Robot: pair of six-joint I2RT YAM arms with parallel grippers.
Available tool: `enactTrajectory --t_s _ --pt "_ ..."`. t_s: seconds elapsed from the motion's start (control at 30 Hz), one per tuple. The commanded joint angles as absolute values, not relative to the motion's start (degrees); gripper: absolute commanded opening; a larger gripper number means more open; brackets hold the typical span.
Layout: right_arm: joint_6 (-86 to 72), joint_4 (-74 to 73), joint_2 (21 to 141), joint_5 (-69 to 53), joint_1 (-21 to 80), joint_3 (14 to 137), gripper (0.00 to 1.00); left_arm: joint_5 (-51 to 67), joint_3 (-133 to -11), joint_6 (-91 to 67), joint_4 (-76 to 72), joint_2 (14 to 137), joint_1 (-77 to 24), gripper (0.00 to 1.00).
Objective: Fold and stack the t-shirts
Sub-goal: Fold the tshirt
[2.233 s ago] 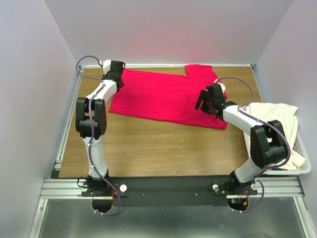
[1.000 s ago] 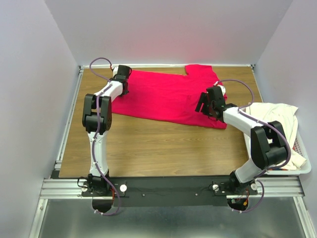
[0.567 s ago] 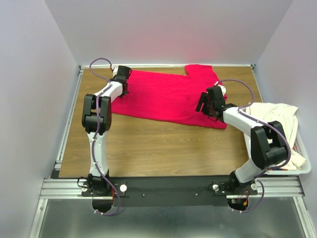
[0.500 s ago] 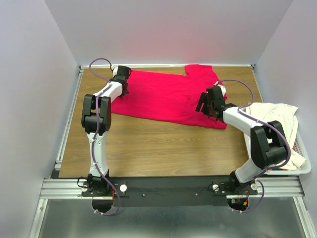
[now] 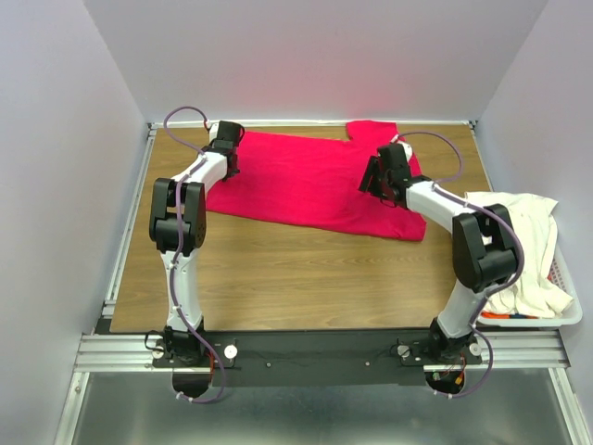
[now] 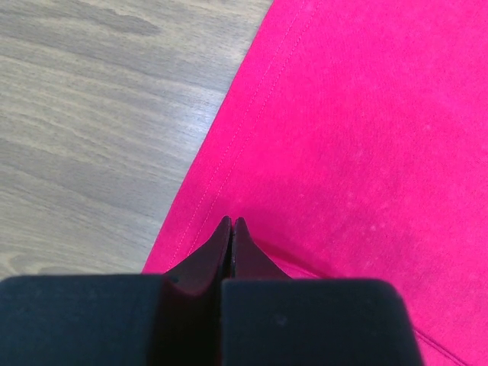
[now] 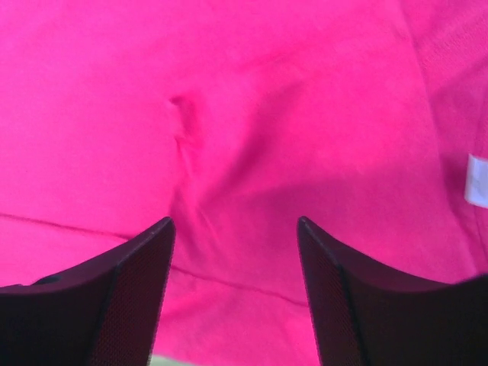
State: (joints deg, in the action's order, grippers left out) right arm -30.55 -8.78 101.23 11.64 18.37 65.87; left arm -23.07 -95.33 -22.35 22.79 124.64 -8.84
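The crimson-red t-shirt lies spread flat at the back of the table. It also fills most of the left wrist view and the right wrist view. My left gripper is at the shirt's left edge. Its jaws are shut, tips pressed into the cloth just inside the stitched hem, with a crease running off beside them. My right gripper hovers open over the shirt's right part, nothing between the fingers. A white label shows at the right. The cream-white t-shirt lies heaped in the basket.
The white slatted laundry basket stands at the table's right edge, beside the right arm. Bare wood table lies in front of the red shirt. A metal rail runs along the left edge, and walls close three sides.
My right gripper has moved back and left over the red shirt, still open. My left gripper shifted slightly right early on, then stayed at the left edge. The shirt's outline is unchanged.
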Motion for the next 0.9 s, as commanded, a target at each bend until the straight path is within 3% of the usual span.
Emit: enactTrajectory --t_s 0.0,0.27,0.87 --pt "-30.6 -8.2 104.9 10.3 18.8 69.8 0.7 -22.5 -94.8 -22.1 22.1 121.8 -8.4 0.0" --pt "-30.3 -8.2 111.3 15.4 20.2 75.9 0.58 -22.1 -94.1 -22.1 21.8 121.6 -8.3 0.0" --pt "-26.5 -10.2 121.2 24.2 23.3 87.1 0.49 -21.3 -93.9 -21.8 21.4 121.3 -8.1 0.0"
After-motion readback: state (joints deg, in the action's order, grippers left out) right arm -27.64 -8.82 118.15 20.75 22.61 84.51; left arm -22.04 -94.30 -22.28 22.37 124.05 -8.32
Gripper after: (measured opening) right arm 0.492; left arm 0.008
